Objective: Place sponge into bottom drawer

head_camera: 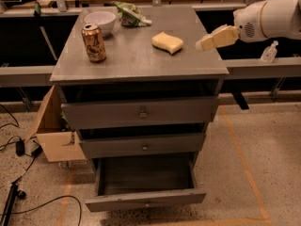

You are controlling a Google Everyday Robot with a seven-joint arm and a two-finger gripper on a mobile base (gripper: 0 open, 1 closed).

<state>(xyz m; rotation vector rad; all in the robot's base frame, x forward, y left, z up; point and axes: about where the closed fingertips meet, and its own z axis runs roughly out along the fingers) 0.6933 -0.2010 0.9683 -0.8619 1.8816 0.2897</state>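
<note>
Sponge (167, 42) is lying on the cabinet top (136, 60), right of the can (94, 42) and well above the bottom drawer (143, 200), which is standing pulled open near the floor. The gripper (211, 39) is hovering near the sponge on its right, over the cabinet's right edge, holding nothing, and whether it is open or closed is not showing from this side. Reaching for the sponge seems to be the step in hand, and it is calling for a low, level approach across the sponge's narrow middle and a gentle pinch, since soft foam is likely to squash or slide.
</note>
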